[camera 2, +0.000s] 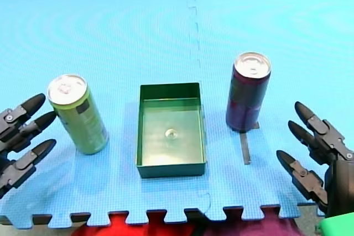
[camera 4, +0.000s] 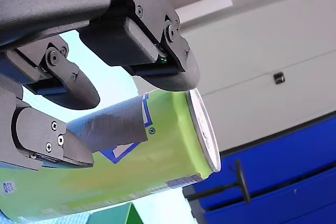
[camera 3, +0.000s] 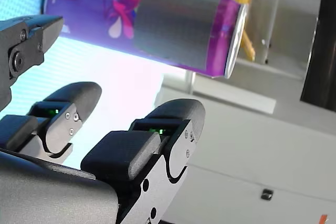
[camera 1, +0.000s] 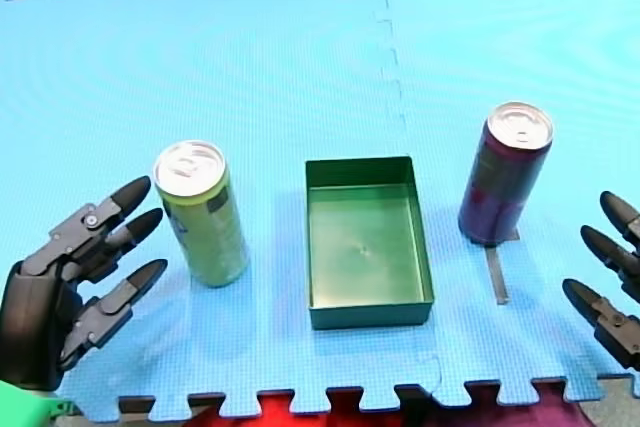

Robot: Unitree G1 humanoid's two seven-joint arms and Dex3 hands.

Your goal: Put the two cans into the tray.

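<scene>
A yellow-green can [camera 1: 200, 212] stands upright on the mat, left of a dark green open tray [camera 1: 370, 315]. A purple can [camera 1: 505, 177] stands upright to the tray's right. Both cans are apart from the tray, which holds nothing. My left hand [camera 1: 140, 229] is at the near left, a little short of the green can and not touching it. My right hand [camera 1: 598, 247] is at the near right, beside and nearer than the purple can, holding nothing. The first wrist view has the purple can [camera 3: 157, 22] beyond dark fingers [camera 3: 157, 145]. In the second wrist view the green can [camera 4: 131, 166] lies just past the fingers [camera 4: 147, 40].
Everything sits on a blue foam puzzle mat [camera 1: 300, 67] whose jagged front edge runs just below the hands. A grey tape strip [camera 1: 497, 272] lies on the mat at the purple can's base. Red and purple material [camera 1: 340, 412] shows under the front edge.
</scene>
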